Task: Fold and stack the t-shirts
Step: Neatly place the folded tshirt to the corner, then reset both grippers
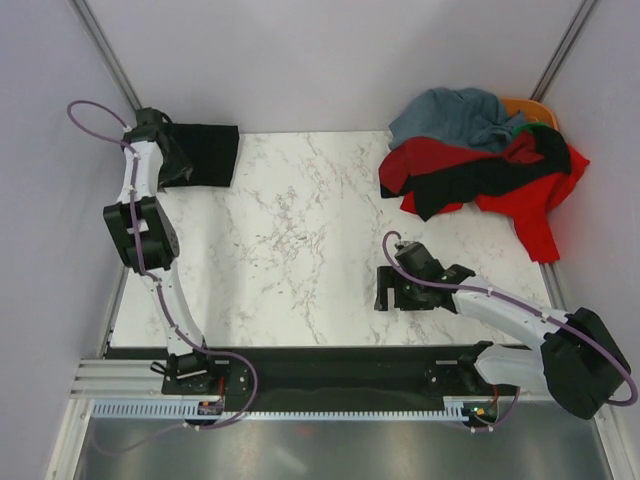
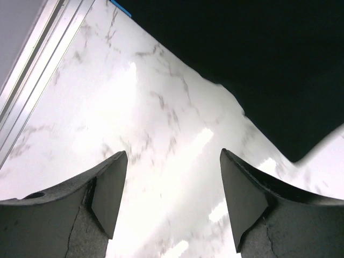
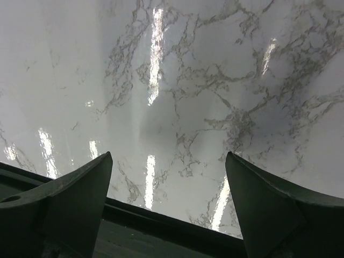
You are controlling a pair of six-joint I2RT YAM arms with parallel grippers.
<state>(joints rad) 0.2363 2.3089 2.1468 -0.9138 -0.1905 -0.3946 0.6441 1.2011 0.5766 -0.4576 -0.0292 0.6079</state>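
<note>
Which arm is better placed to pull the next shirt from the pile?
Right. The right end effector is open, empty, on the same side as the t-shirt pile; the left end effector is across the table by the folded black t-shirt.

folded black tee [image 1: 207,154]; crumpled tee pile [image 1: 478,165]

Bright, even light from overhead fills the top view, which is sharp except for the blurred, moving left arm, with only soft, faint shadows on the bench [image 1: 290,250]. In the left wrist view the bench glares almost white, and the black t-shirt [image 2: 258,64] is a featureless dark mass. The right wrist view is dimmer and greyer, with thin bright streaks reflected in the glossy bench. The right tool [image 3: 169,156] looks dark and slightly soft.
</note>
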